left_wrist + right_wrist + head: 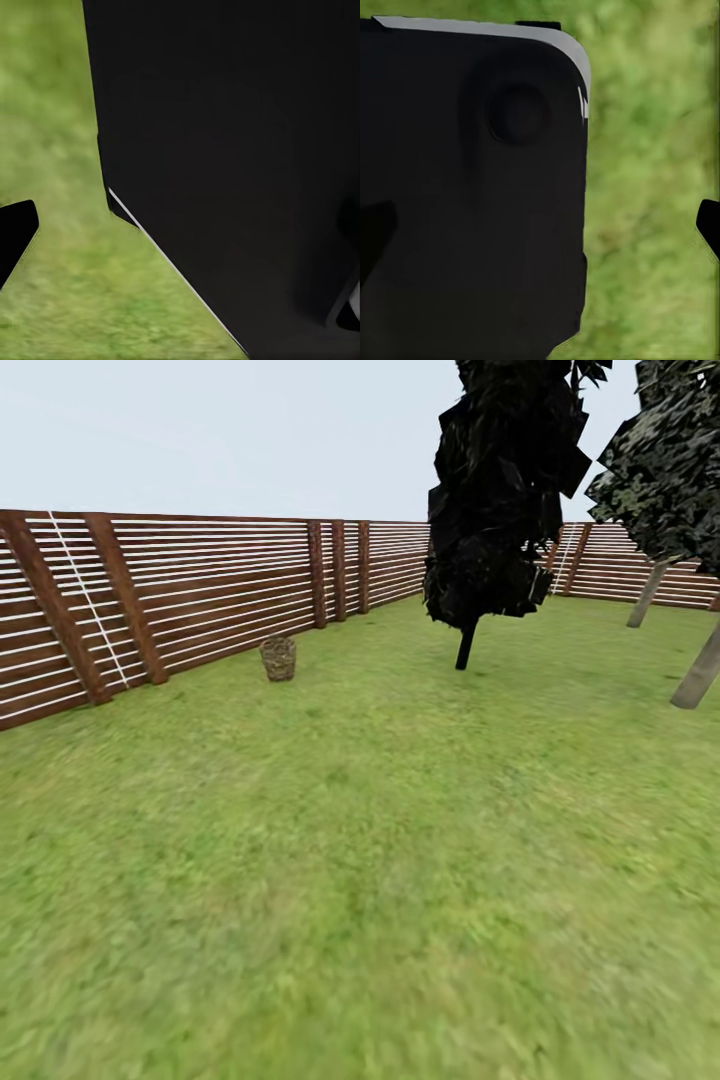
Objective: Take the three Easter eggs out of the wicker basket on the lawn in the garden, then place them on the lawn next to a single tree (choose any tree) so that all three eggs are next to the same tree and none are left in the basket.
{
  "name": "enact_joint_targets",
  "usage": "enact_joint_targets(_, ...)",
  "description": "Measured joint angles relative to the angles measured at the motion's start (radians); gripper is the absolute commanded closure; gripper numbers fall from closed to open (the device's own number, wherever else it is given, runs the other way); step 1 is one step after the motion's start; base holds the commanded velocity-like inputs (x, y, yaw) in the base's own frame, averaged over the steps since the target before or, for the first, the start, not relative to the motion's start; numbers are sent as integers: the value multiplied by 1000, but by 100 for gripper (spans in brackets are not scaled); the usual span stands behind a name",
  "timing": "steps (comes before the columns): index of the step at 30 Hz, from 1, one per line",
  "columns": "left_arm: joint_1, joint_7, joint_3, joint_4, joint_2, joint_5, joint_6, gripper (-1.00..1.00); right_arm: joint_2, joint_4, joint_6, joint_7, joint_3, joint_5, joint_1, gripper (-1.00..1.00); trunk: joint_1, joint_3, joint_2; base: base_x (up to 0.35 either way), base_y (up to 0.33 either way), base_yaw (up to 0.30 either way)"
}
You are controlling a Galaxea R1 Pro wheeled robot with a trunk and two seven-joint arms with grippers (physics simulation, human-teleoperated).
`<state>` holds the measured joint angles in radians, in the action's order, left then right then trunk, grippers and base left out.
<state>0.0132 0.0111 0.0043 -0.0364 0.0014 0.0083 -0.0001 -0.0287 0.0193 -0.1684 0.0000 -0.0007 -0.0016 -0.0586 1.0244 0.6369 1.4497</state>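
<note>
Ahead from the head: woven tan basket (278,658) upright on mottled lawn (380,860), just before slatted brown fence (200,590); pale-trunked tree (660,510) far right. Left wrist: black robot body (240,150) over blurred grass. Right wrist: likewise. Grip state of both unreadable.

The robot's body (240,165) is a matte black, flat-sided casing with a thin pale grey edge line. In the right wrist view the black housing (472,195) has a rounded grey-trimmed corner and a round recessed knob (517,112).

Basket (278,658) on lawn (360,860) before fence (200,590); tree (500,500) rightward.
</note>
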Motion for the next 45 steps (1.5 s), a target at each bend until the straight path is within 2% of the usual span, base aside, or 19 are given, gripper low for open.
enact_joint_targets(45, 0, 0, 0, 0, -3, -1, -1, -100, 4, 2, -1, 0, 3, 3, 0, -100, 0, 0, 0, 341, 0, 0)
